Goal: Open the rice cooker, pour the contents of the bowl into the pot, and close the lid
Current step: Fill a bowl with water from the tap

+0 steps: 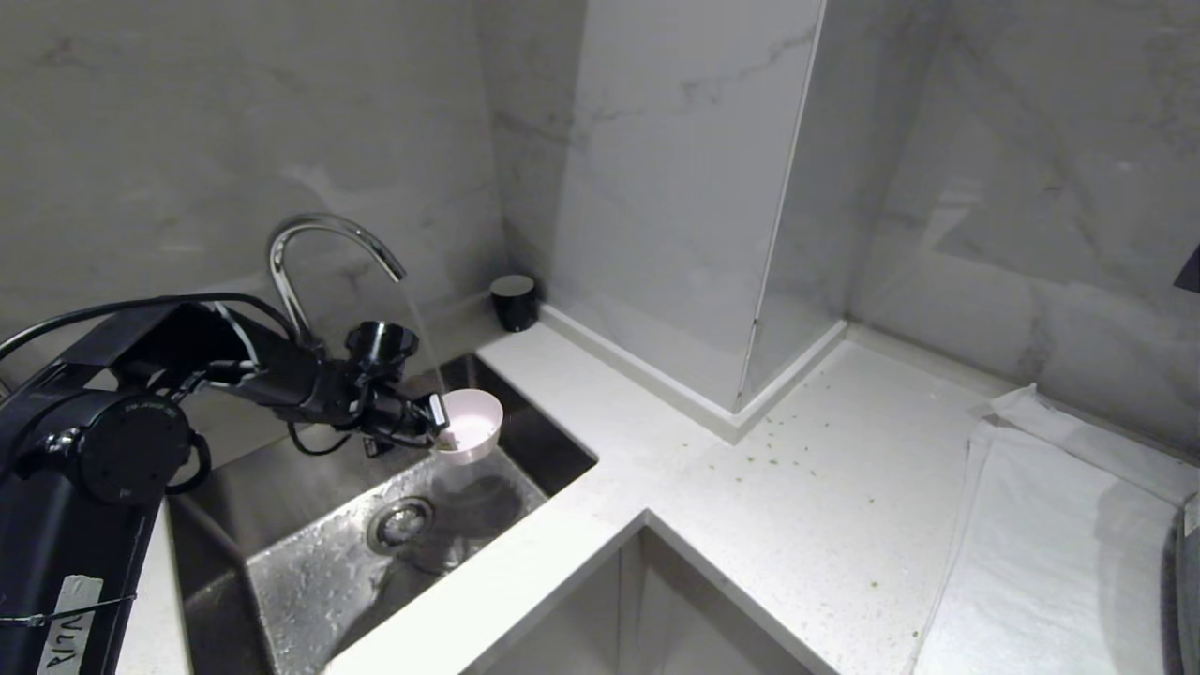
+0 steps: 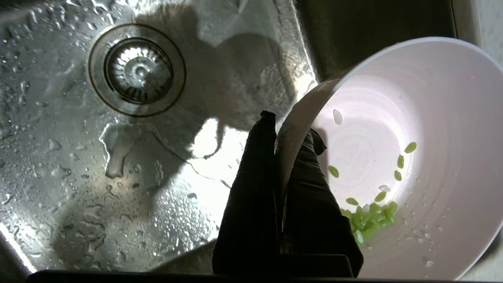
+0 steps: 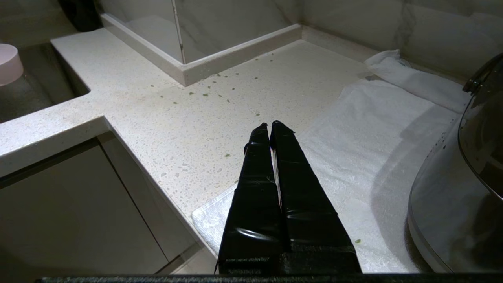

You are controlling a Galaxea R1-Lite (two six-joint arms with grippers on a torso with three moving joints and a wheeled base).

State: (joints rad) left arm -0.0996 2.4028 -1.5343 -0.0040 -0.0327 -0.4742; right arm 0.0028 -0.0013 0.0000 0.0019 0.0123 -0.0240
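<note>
Bench (image 1: pixel 825 487): pale speckled L-shaped top, filling the head view from 3 to 6 o'clock; green flecks scattered on it near centre; white towel (image 1: pixel 1050 534) laid at 4 o'clock.

Sink (image 1: pixel 309 581): wet steel basin at 8 o'clock, drain (image 1: pixel 401 523) visible, curved tap (image 1: pixel 323 246) above it; small black cup (image 1: pixel 515 301) at the back corner.

Rice cooker (image 3: pixel 463 188): only a rounded dark edge shows in the right wrist view, on the towel; whether the lid is up cannot be told.

Left hand (image 1: pixel 439 417): at 9 o'clock, pinching the near rim of the bowl (image 1: pixel 471 427), one finger inside, one outside; bowl is held above the sink, tilted.

Right hand (image 3: pixel 270 127): parked over the bench and towel edge, fingers pressed together, holding nothing.

Contents (image 2: pixel 369 220): green bits pooled low in the bowl beside the fingers, a few stuck up the wall.

Risks, as judged: thin rim pinch on a wet bowl may slip or rotate in transit; more tilt would spill bits into the sink or onto the bench; cooker well apart, so a long carry.
</note>
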